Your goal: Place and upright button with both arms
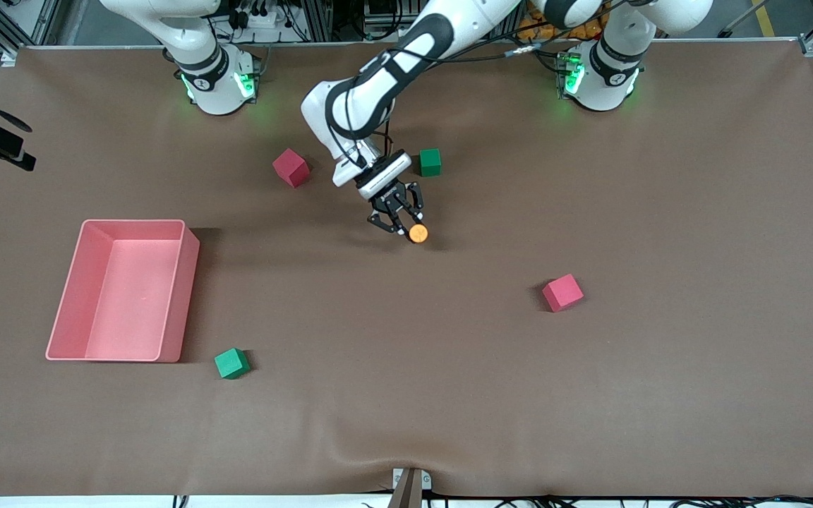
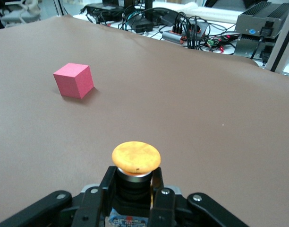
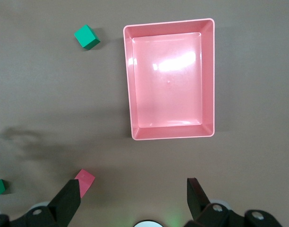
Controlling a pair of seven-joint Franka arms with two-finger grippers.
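The button (image 1: 418, 233) is gripped by the left gripper (image 1: 400, 224), whose fingers (image 2: 159, 197) are clamped on the black body just under the round orange cap. In the left wrist view the cap (image 2: 136, 156) stands out past the fingertips, its flat face turned upward and a little toward the camera — the black body (image 2: 131, 188) is seen wedged between the two fingers. In the front view the gripper and button are seen low over the brown table cover (image 1: 660, 212), about midway between the two arms' ends; whether the button touches the cover cannot be told.

With the button taken as landmark: a green cube (image 1: 430, 161) lies just beside the left arm's wrist, farther from the front camera than the button. A red cube (image 1: 291, 167) lies farther from the camera too, toward the right arm's end. A second red cube (image 1: 562, 292) lies nearer to the camera, toward the left arm's end; this same cube (image 2: 73, 80) is seen in the left wrist view, well apart from the button. A second green cube (image 1: 231, 363) lies much nearer to the camera, toward the right arm's end, just beside a pink tray (image 1: 184, 296).

The right gripper (image 3: 134, 195) is held high over the table with its fingers spread wide and nothing between them — the right arm waits. In its wrist view the pink tray (image 3: 127, 80) is seen from above.
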